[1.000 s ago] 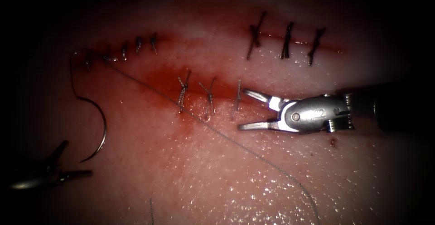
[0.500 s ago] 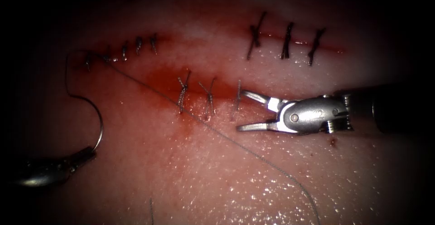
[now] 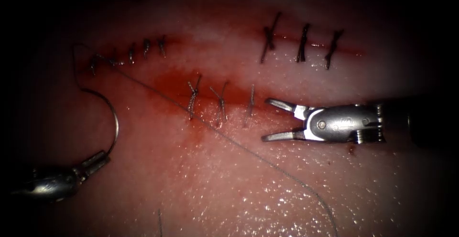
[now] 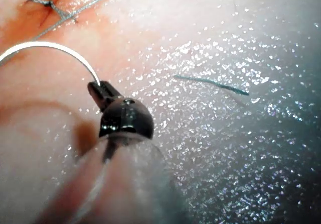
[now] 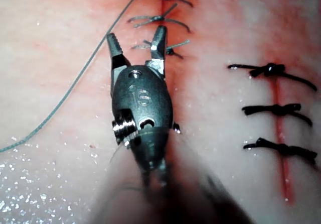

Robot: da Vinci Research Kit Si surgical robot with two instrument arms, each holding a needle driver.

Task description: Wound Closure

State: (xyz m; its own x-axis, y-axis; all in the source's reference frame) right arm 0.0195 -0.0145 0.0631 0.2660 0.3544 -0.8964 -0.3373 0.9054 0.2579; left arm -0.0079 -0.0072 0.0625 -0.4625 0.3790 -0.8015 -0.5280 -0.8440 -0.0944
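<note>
At the lower left of the endoscope view my left tool (image 3: pixel 98 160) is shut on the curved needle (image 3: pixel 116 124), at the end away from the thread. The needle is out of the tissue (image 3: pixel 201 184), arching left of the stitched cut (image 3: pixel 220 101). Up close, the left jaws (image 4: pixel 103 91) clamp the needle (image 4: pixel 50 45) at its end. The thread (image 3: pixel 248 152) leaves the needle's other end, loops up to the left row of stitches (image 3: pixel 138 50) and runs diagonally to the lower right. My right tool (image 3: pixel 267 120) stands open just right of the cut's last stitch, holding nothing (image 5: pixel 136 40).
Three dark stitches (image 3: pixel 301 43) close another cut at the upper right, also in the right wrist view (image 5: pixel 273 108). Red fluid (image 3: pixel 167 81) stains the tissue around the middle cut. A cut end of thread (image 3: pixel 159 220) lies near the lower edge, and one (image 4: pixel 210 83) near the left tool.
My left jaws have shut on the needle's end and carried it slightly up and right. The right tool has drawn back to the right, its jaws standing about as wide open as before.
</note>
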